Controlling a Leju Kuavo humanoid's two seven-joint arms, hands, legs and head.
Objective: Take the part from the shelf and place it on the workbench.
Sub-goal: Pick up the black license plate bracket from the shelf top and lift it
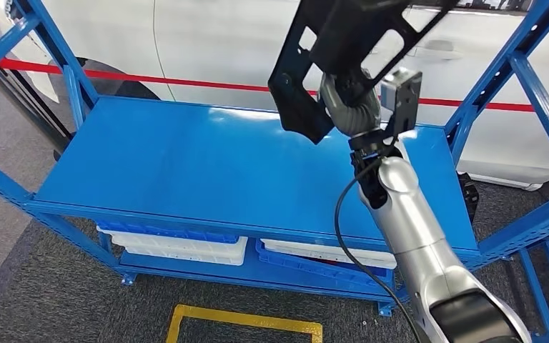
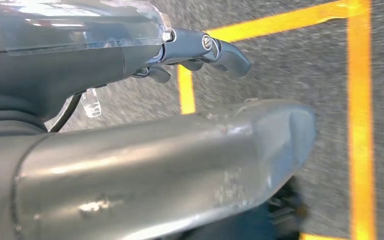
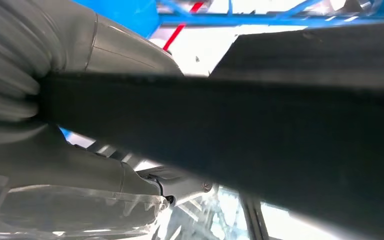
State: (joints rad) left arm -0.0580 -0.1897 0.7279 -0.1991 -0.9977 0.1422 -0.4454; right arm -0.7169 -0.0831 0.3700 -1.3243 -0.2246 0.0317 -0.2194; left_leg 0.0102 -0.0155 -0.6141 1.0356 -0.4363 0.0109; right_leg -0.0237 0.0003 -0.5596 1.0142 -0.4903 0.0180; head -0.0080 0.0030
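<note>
Black part point(image 1: 332, 50) hides right hand point(image 1: 350, 107) fingers; top cropped.

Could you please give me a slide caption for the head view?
Right hand holds the black part raised above the blue shelf.

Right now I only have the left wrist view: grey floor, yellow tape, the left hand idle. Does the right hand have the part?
Observer: Yes. In the head view the right hand grips the black part, lifted above the blue shelf.
Operator: Is it touching the shelf?
Observer: No, it hangs clear of the top board.
Operator: Anything on the lower level?
Observer: White trays sit under the top board.
</note>
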